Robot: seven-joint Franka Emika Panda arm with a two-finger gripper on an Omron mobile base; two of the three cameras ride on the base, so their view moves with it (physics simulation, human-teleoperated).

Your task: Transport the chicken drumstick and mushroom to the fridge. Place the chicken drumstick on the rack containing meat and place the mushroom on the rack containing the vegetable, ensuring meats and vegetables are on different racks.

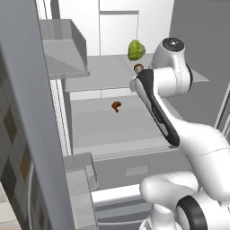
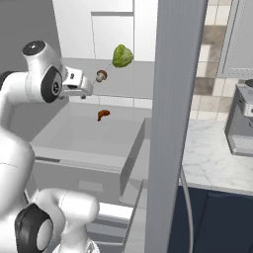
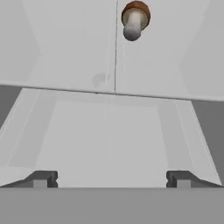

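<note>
A small brown-capped mushroom [image 3: 134, 19] lies around the middle of the fridge's upper rack [image 1: 99, 74], just right of my gripper [image 2: 86, 92] and close to a leafy green vegetable [image 1: 136, 50]. My gripper [image 3: 111, 179] is open, its two dark fingertips far apart with nothing between them, and it sits a little back from the mushroom [image 2: 101, 75]. A brown chicken drumstick [image 1: 116, 106] rests on the lower rack [image 1: 99, 126]. From the right base view the drumstick [image 2: 103, 114] lies below the vegetable [image 2: 122, 56].
The open grey fridge door [image 1: 27, 112] with its door bins [image 1: 78, 173] stands at the left. In the right base view the door's edge [image 2: 175, 123] rises mid-frame. A marble counter [image 2: 212, 160] with a grey appliance [image 2: 242, 126] lies to the right.
</note>
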